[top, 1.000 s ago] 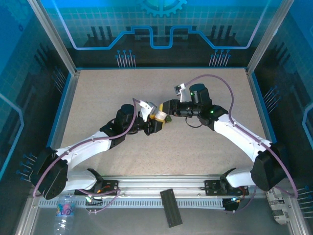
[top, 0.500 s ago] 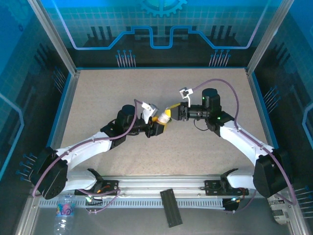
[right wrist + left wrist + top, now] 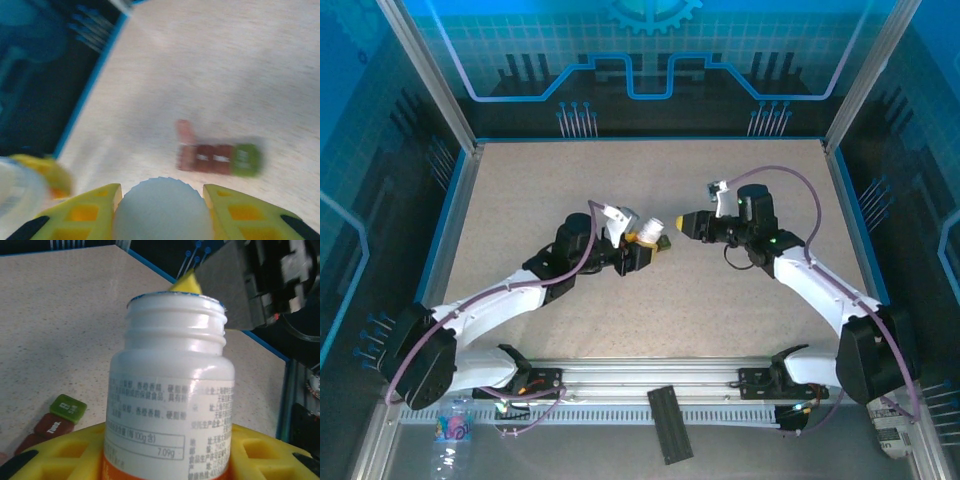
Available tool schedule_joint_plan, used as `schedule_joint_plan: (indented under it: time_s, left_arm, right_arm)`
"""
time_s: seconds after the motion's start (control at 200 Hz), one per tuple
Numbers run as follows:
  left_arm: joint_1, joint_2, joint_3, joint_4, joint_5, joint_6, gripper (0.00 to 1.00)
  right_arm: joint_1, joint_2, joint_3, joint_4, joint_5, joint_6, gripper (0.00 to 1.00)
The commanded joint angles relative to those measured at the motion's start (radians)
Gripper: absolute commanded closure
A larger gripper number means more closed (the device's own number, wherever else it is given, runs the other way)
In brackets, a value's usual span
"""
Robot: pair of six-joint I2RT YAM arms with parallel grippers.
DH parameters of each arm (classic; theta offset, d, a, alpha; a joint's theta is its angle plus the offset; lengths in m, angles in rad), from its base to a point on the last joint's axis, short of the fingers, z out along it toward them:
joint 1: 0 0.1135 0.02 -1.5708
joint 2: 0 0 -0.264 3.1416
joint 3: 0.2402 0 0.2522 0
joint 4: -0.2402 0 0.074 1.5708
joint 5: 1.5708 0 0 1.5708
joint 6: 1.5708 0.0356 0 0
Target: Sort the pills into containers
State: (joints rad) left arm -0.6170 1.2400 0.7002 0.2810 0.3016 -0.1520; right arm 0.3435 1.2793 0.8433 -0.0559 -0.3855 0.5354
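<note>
My left gripper [image 3: 642, 245] is shut on a small white bottle [image 3: 170, 390] with an orange band. The bottle stands upright, its threaded mouth uncapped. My right gripper [image 3: 682, 224] is shut on the white ribbed cap [image 3: 161, 205], a short way right of the bottle. The containers [image 3: 218, 159], three dark red squares and a green one at the end, lie on the table below; one red lid looks flipped open. In the left wrist view the containers [image 3: 55, 420] sit at the lower left. The pills are hidden from view.
The speckled beige table [image 3: 520, 200] is bounded by a blue rim [image 3: 455, 215] and metal frame posts. A black strip [image 3: 670, 423] lies on the near rail. A water bottle [image 3: 453, 432] lies at the bottom left outside the table.
My right gripper has pulled away to the right from the bottle, taking the white cap with it. The left gripper kept its hold on the bottle and barely moved.
</note>
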Motion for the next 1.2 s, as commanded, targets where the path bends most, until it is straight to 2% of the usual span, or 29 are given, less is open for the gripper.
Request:
schedule_joint_plan:
  time_s: [0.0, 0.19, 0.39, 0.61, 0.71, 0.896, 1.061, 1.196]
  left_arm:
    - [0.004, -0.04, -0.024, 0.013, -0.07, 0.012, 1.0]
    - [0.005, -0.058, -0.038, 0.008, -0.099, 0.012, 1.0]
    - [0.004, -0.071, -0.047, 0.007, -0.107, 0.011, 1.0]
    - [0.004, -0.068, -0.045, 0.011, -0.105, 0.004, 1.0]
    - [0.005, -0.069, -0.044, 0.012, -0.105, 0.006, 1.0]
    - [0.005, -0.065, -0.047, 0.02, -0.102, 0.002, 1.0]
    - [0.005, -0.062, -0.05, 0.026, -0.103, -0.001, 1.0]
    - [0.006, -0.072, -0.054, 0.019, -0.108, 0.0, 1.0]
  right_arm:
    - [-0.009, 0.016, 0.031, -0.269, 0.345, -0.067, 0.7]
    - [-0.009, 0.104, -0.008, -0.352, 0.62, -0.017, 0.71]
    - [-0.006, 0.185, -0.04, -0.332, 0.728, 0.063, 0.69]
    - [-0.006, 0.306, -0.038, -0.293, 0.717, 0.107, 0.66]
    - [0.005, 0.344, -0.031, -0.298, 0.727, 0.122, 0.6]
    - [0.011, 0.339, -0.033, -0.297, 0.7, 0.105, 0.51]
    - [0.011, 0.327, -0.039, -0.301, 0.675, 0.09, 0.34]
    - [0.009, 0.267, -0.051, -0.309, 0.638, 0.09, 0.32]
